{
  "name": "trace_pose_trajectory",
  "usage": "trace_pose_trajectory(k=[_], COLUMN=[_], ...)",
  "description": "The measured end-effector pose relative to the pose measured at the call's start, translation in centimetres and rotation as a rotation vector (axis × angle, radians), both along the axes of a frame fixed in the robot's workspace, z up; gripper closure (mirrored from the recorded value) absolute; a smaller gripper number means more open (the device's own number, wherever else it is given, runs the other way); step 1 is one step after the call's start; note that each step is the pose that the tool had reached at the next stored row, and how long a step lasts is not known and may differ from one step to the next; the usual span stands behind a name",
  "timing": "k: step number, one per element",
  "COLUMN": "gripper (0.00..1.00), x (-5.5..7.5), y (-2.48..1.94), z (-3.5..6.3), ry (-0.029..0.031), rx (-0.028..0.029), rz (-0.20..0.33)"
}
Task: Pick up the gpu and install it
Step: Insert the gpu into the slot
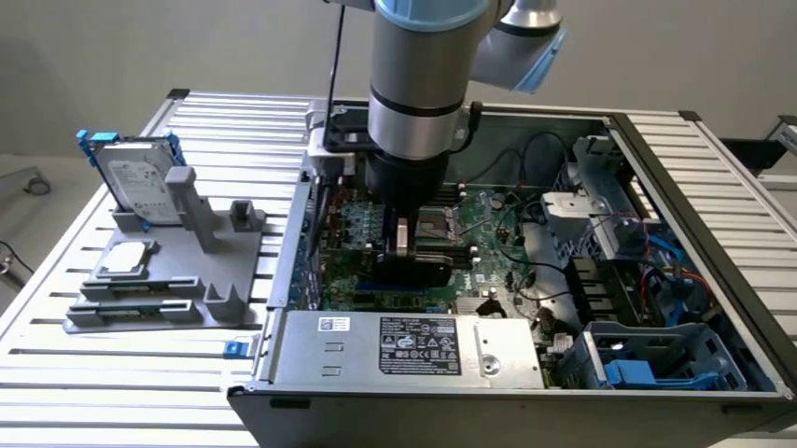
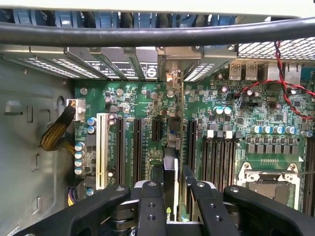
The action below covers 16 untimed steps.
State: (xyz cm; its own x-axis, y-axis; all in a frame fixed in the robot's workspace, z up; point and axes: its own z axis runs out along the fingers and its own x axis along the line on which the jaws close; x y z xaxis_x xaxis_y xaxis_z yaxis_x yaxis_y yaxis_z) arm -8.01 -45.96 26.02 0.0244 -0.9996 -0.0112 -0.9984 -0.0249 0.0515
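Black hand point(image 2: 173, 192), half closed, clamps the gpu point(image 2: 170, 164) edge-on above motherboard slots point(image 2: 138, 145) in wrist view.

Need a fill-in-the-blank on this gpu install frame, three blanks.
1. The end effector is shut on the gpu, holding it above the green ___ inside the open computer case.
2. The hard drive stands in a ___ frame on the gray fixture.
3. The processor chip lies ___ the case, on that fixture.
Missing: motherboard; blue; outside.
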Motion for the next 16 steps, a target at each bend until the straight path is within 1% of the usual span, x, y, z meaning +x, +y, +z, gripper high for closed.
trace_pose_trajectory(k=[2,9,13,16], gripper=[0.74,0.74,0.74,0.74], x=[0.0,0.0,0.0,0.0], y=[-0.06,-0.29,-0.45,-0.57], z=[-0.02,-0.13,-0.18,-0.19], ry=[0.0002,0.0007,0.0009,0.0011], rx=[0.0038,0.0141,0.0223,0.0256], rz=[0.003,0.011,0.014,0.015])
